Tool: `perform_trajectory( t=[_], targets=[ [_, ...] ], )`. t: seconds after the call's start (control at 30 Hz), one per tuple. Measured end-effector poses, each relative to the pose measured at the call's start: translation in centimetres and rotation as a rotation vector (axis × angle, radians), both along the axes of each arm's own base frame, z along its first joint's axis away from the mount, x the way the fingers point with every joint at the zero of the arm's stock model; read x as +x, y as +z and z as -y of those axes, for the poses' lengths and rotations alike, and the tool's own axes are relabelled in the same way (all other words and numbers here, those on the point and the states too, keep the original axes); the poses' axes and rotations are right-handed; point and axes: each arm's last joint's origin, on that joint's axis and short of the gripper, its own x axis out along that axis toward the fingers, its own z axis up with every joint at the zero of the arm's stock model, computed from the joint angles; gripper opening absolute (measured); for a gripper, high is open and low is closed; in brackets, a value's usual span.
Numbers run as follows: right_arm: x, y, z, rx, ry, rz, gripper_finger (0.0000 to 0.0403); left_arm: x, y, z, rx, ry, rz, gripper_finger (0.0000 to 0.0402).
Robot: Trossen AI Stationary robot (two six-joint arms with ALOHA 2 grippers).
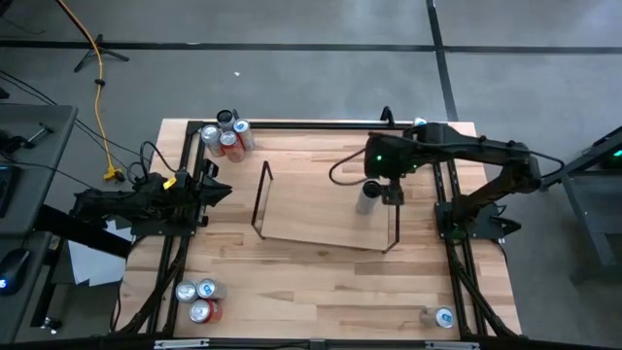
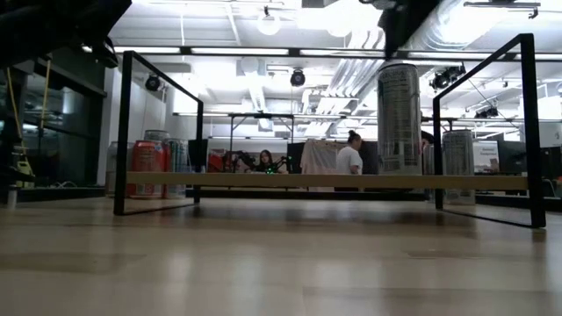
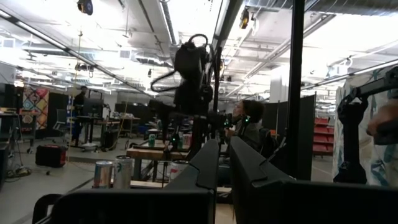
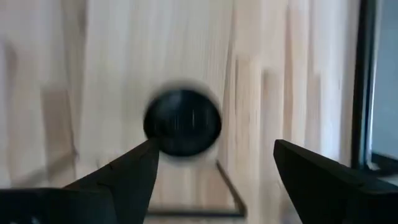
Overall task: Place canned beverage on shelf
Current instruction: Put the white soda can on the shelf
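Can (image 1: 367,199) stands upright on the shelf (image 1: 326,238), near its 3 o'clock end. Right gripper (image 1: 391,193) hangs just above the can, fingers apart, not holding it. Left gripper (image 1: 216,189) waits at table's 9 o'clock edge, fingers together.

Pale wooden plank tabletop (image 1: 321,282) on a smooth grey concrete floor (image 1: 292,78) crossed by dark seams, with a yellow cable (image 1: 100,87) trailing over it. Beyond, an open workshop hall under a white ceiling of exposed ducts and pipes (image 2: 263,79), lit by round hanging lamps (image 2: 269,24) and bright strip lights, dark-framed glass at one side (image 2: 53,123). Far back, work tables, two seated people (image 2: 349,154), and red storage bins on racks (image 3: 323,134).
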Motion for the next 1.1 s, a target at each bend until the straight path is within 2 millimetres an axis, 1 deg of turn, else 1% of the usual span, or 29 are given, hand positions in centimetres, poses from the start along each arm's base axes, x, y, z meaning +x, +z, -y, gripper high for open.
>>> perform_trajectory(
  t=[0.1, 0.17, 0.27, 0.37, 0.4, 0.43, 0.53, 0.63, 0.73, 0.93, 1.1],
  targets=[
    [1.0, 0.5, 0.3, 0.043, -0.044, 0.124, 0.0267, 0.0, 0.0, 0.0, 0.0, 0.0, 0.0, 0.0003],
    [2.0, 0.2, 0.4, 0.054, -0.047, 0.151, 0.0233, 0.0, 0.0, 0.0, 0.0, 0.0, 0.0, 0.0003],
    [3.5, -1.4, 0.2, 0.062, -0.039, 0.083, 0.0155, 0.0, 0.0, 0.0, 0.0, 0.0, -0.001, 0.0003],
    [4.8, -3.1, -0.3, 0.095, -0.009, 0.007, 0.005, 0.0, 0.0, 0.0, 0.0, 0.0, 0.0, 0.0003],
    [5.2, -3.6, -0.6, 0.105, 0.006, -0.008, 0.0025, 0.0, 0.0, 0.0, 0.0, 0.0, 0.0, 0.0003],
    [5.5, -3.9, -0.8, 0.108, 0.026, -0.017, 0.0015, 0.0, 0.0, 0.0, 0.0, 0.0, 0.0, 0.0003],
    [6.3, -4.4, -1.3, 0.09, 0.064, -0.053, 0.002, 0.0, 0.0, 0.0, 0.0, 0.0, 0.0, 0.0003],
    [6.8, -4.4, -1.3, 0.055, 0.086, -0.082, 0.0005, 0.0, 0.0, 0.0, 0.0, 0.0, 0.0, 0.0003],
    [7.1, -4.7, -1.1, 0.024, 0.086, -0.129, 0.0006, 0.0, 0.0, 0.0, 0.0, 0.0, 0.0, 0.0003],
    [6.5, -5.0, -1.0, 0.014, 0.131, -0.237, 0.0001, 0.0, 0.0, 0.0, 0.0, 0.0, 0.0, 0.0003],
    [6.1, -5.1, -1.0, 0.016, 0.146, -0.282, 0.0, 0.0, 0.0, 0.0, 0.0, 0.0, 0.0, 0.0003]
  ],
)
